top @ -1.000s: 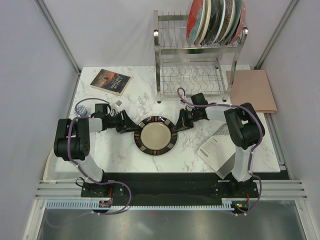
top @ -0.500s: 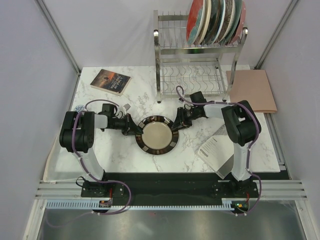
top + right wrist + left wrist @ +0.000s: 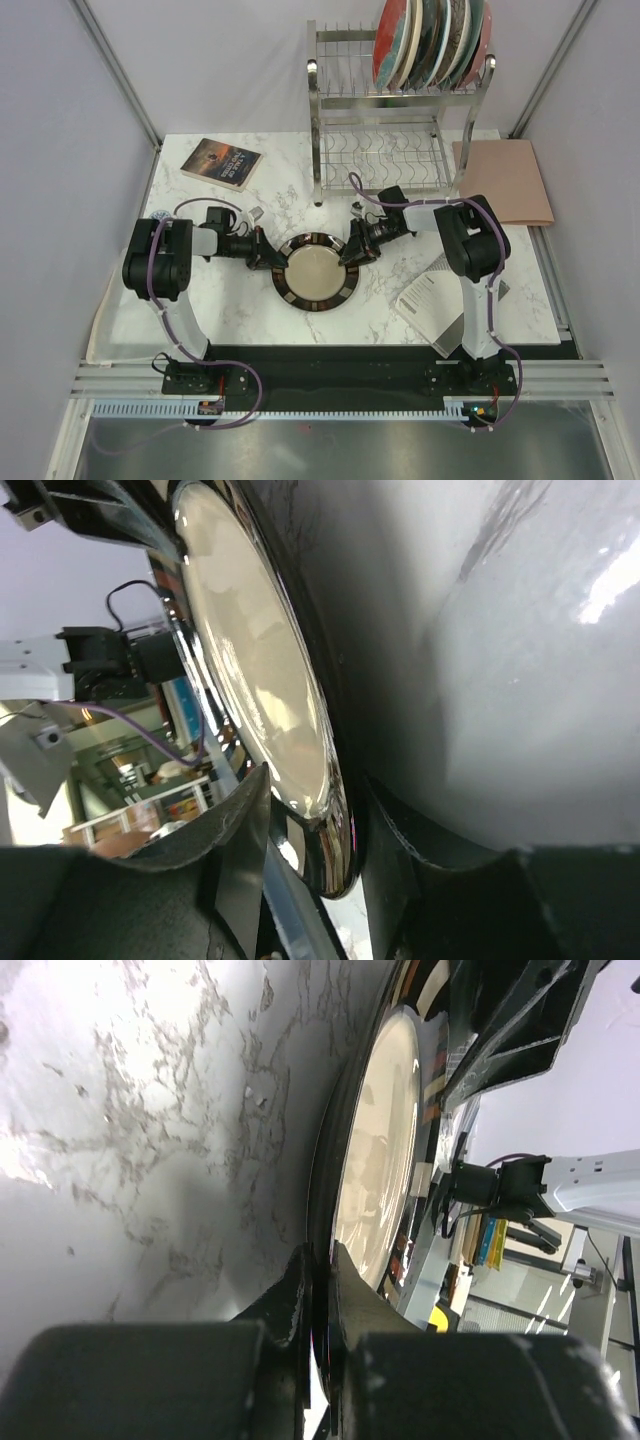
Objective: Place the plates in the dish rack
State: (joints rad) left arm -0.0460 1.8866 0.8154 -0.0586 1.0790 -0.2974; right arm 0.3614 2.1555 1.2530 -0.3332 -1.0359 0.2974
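the dark brown plate [image 3: 316, 272] with the patterned rim lies on the marble bench [image 3: 232, 300], in front of the dish rack [image 3: 385, 150] and between the 2 arms. the left pincer [image 3: 317, 1272] is closed tight on the plate's left rim, 1 finger on each face, with no gap showing. the right pincer [image 3: 318, 820] straddles the opposite rim with its fingers only narrowly apart; 1 finger touches the rim, but i cannot tell whether the other presses on it. several other plates [image 3: 430, 40] stand on edge at the right end of the rack's top tier. a book [image 3: 221, 162] lies at the bench's far left, a pink folder [image 3: 503, 180] just right of the rack, and a printed sheet [image 3: 428, 295] by the right arm.
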